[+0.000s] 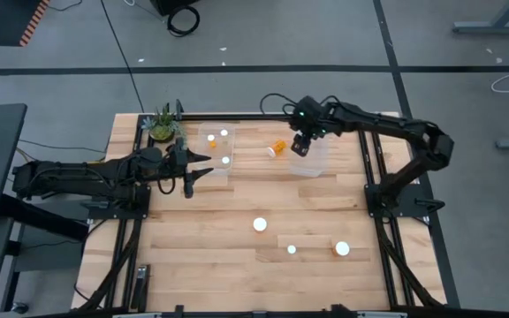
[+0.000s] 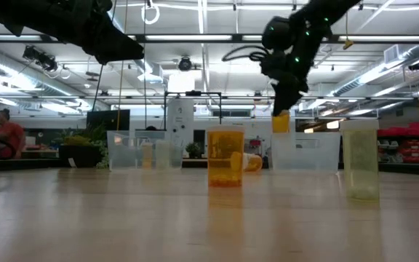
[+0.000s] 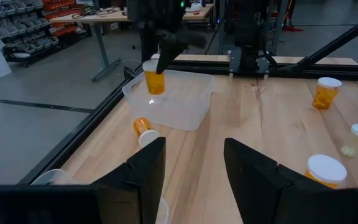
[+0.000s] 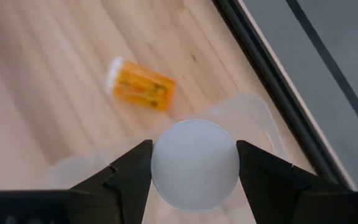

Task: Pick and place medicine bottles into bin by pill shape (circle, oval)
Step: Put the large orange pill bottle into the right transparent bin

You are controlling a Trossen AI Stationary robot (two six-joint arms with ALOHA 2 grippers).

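High view: right arm (image 1: 302,143) over bin (image 1: 312,163)

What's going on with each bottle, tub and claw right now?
Right claw: shut on held bottle, above right tub.
Left claw: open, empty.
Fallen bottle: on its side between tubs.
Left tub: holds bottles.
Three table bottles: upright.
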